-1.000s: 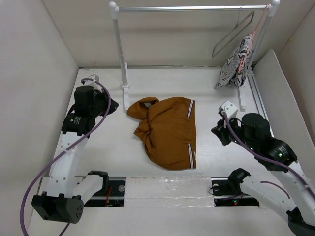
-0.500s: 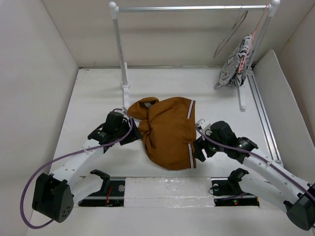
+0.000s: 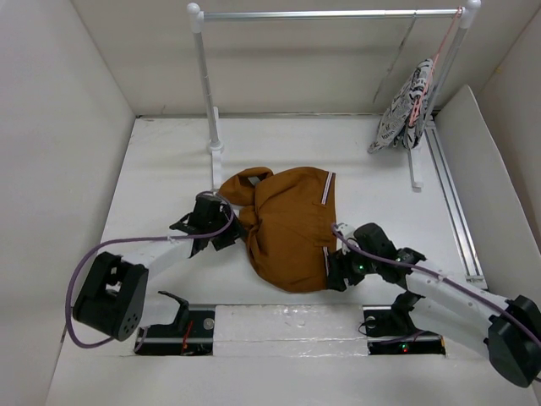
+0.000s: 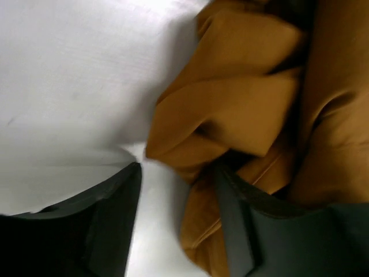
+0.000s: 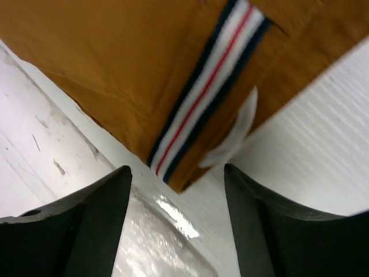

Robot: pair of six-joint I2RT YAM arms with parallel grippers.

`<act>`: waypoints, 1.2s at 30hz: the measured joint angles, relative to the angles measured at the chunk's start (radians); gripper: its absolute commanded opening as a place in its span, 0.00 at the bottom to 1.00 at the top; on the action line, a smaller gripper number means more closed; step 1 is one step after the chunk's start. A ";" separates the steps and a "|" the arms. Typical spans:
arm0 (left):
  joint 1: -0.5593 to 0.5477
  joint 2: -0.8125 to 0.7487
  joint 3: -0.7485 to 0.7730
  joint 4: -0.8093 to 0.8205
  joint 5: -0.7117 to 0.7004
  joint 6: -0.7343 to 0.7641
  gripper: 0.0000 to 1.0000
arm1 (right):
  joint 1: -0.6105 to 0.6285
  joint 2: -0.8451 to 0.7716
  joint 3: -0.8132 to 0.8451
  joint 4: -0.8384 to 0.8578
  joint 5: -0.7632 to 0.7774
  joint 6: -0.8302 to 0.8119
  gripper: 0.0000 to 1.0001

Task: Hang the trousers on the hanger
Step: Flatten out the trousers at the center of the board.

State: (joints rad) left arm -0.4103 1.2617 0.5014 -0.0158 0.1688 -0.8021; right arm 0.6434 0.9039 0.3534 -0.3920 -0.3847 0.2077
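Top external view: the rust-brown trousers (image 3: 292, 224) lie crumpled on the white bench (image 3: 161, 169), directly between the two end effectors. The heap is about as wide as it is long. Its clearest line is the striped trim (image 3: 328, 228), which runs near-to-far along the edge facing the right end effector (image 3: 336, 269), while the knotted, bunched folds point toward the left end effector (image 3: 228, 235).

In the left wrist view, the left end effector (image 4: 173, 231) stands open low over the bench, with one dark finger (image 4: 109, 225) over bare white surface and the other over cloth. A folded lip of the trousers (image 4: 230, 115) reaches into the gap.

In the right wrist view, the right end effector (image 5: 179, 225) is also open. Its fingers are spread on either side of the near corner of the trousers (image 5: 115, 69), where the white, navy and red trim (image 5: 202, 86) ends, and a small white tag (image 5: 233, 135) sticks out just beyond it.

Well beyond both end effectors, a white clothes rack (image 3: 207, 85) stands at the far side of the bench. A black-and-white patterned cloth (image 3: 406, 110) hangs at its far-right end.
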 measured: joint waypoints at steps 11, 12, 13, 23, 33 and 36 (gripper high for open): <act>0.004 0.062 0.101 0.002 -0.037 -0.002 0.00 | 0.019 -0.027 0.099 -0.062 0.029 0.004 0.00; 0.004 0.021 0.137 -0.051 -0.066 0.003 0.00 | 0.020 -0.053 0.174 -0.125 0.061 -0.004 0.00; 0.004 -0.026 0.179 -0.101 -0.092 0.011 0.00 | 0.019 -0.074 0.263 -0.172 0.092 -0.016 0.00; 0.026 -0.208 1.112 -0.435 -0.402 0.153 0.00 | -0.137 0.130 1.379 -0.469 0.273 -0.250 0.00; 0.032 -0.418 0.825 -0.437 -0.510 0.157 0.00 | -0.266 -0.078 1.019 -0.536 0.342 -0.297 0.00; 0.053 -0.409 0.580 -0.473 -0.532 0.118 0.00 | -0.328 -0.150 0.780 -0.563 0.355 -0.292 0.00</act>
State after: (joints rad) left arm -0.3569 0.8528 1.0813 -0.4892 -0.3630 -0.6842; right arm 0.3153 0.7544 1.1336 -0.9546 -0.0296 -0.0841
